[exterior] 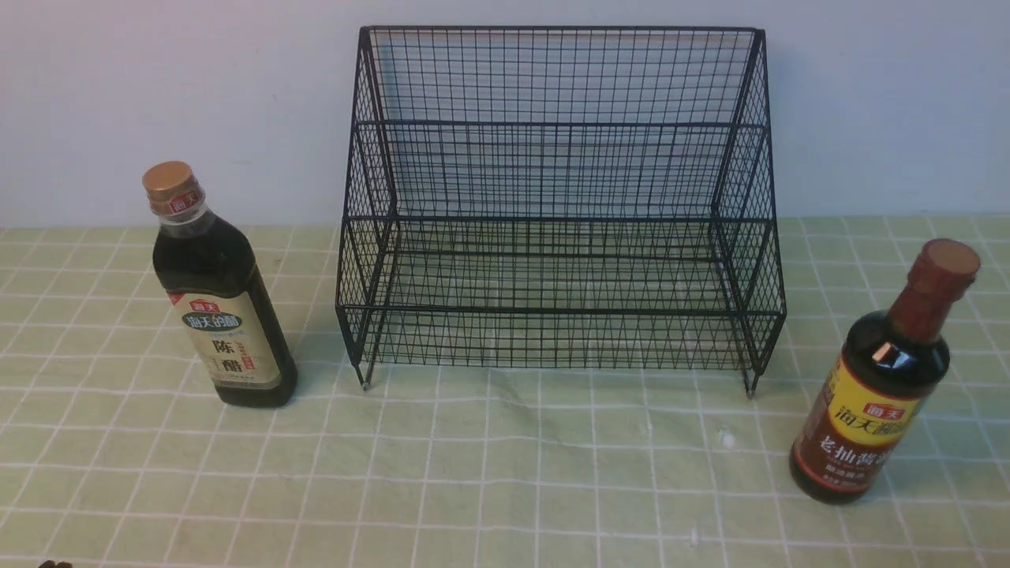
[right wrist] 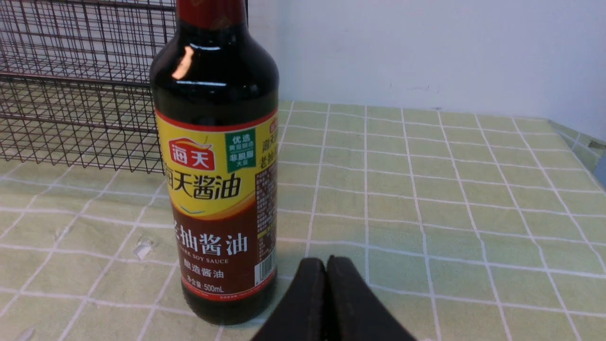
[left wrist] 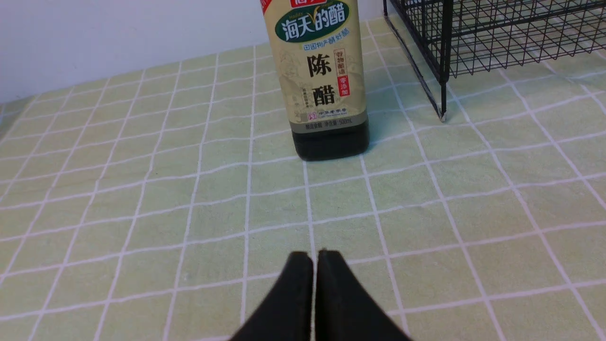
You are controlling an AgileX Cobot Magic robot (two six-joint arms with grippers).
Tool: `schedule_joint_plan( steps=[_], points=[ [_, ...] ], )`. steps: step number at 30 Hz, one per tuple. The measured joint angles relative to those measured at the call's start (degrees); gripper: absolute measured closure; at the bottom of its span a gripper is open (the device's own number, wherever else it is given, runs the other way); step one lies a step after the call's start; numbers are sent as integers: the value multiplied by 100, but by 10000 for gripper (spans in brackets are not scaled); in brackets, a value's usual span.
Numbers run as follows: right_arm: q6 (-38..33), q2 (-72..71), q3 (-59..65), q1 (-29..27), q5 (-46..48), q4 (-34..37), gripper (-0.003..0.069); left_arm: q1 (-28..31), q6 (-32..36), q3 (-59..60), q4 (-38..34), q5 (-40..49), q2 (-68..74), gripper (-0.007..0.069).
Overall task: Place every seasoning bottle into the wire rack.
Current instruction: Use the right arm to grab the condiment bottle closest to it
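Note:
The black wire rack [exterior: 556, 213] stands empty at the back middle of the table. The gold-capped seasoning bottle with a beige label [exterior: 217, 296] stands upright to its left. The red-capped seasoning bottle with a yellow-and-red label [exterior: 880, 383] stands upright to its right. In the left wrist view my left gripper [left wrist: 315, 255] is shut, empty, a short way in front of the beige-label bottle [left wrist: 319, 80], with the rack's corner [left wrist: 442, 61] nearby. In the right wrist view my right gripper [right wrist: 326, 263] is shut, empty, well above the table in front of the red-label bottle [right wrist: 218, 180].
A green cloth with a white grid [exterior: 505, 473] covers the table, and a pale wall rises behind the rack. The table's edge [right wrist: 575, 139] shows in the right wrist view. Neither arm appears in the front view.

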Motion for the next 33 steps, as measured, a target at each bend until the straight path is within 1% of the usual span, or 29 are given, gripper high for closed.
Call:
schedule_joint_plan(
  steps=[27, 29, 31, 32, 33],
  points=[
    [0, 0, 6, 0, -59, -20, 673, 0, 0, 0, 0, 0, 0, 631],
    [49, 0, 27, 0, -290, 17, 673, 0, 0, 0, 0, 0, 0, 631],
    [168, 0, 38, 0, -741, 240, 673, 0, 0, 0, 0, 0, 0, 631],
    [429, 0, 38, 0, -1448, 603, 673, 0, 0, 0, 0, 0, 0, 631],
    [636, 0, 38, 0, -1820, 865, 673, 0, 0, 0, 0, 0, 0, 631]
  ],
)
